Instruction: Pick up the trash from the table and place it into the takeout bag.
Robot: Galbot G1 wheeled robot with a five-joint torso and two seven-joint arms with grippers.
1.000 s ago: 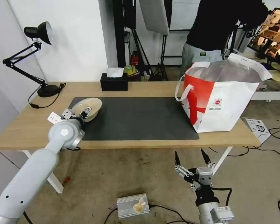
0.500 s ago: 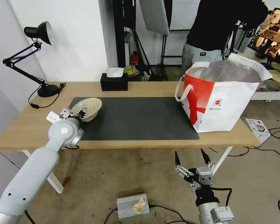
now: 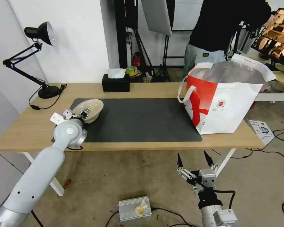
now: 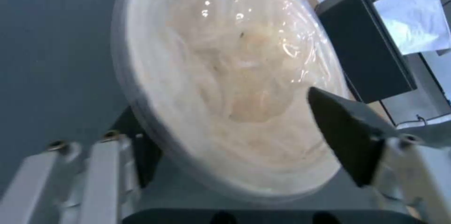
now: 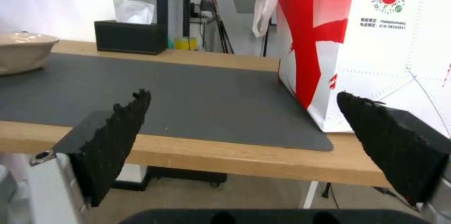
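A shallow beige bowl of trash rests on the left end of the dark mat on the table. My left gripper is open at the bowl's near rim. In the left wrist view one dark finger hangs over the inside of the bowl, and the other lies outside, partly hidden under the rim. The takeout bag stands open at the table's right end. My right gripper is held open in front of the table's front edge, facing the bag.
A black tissue box sits at the table's back edge, and a black desk lamp at the back left corner. A person stands behind the bag. A metal box and cables lie on the floor.
My left arm's wrist and elbow have shifted slightly right and up. The gripper stays at the bowl, which has barely moved. The right arm is still.
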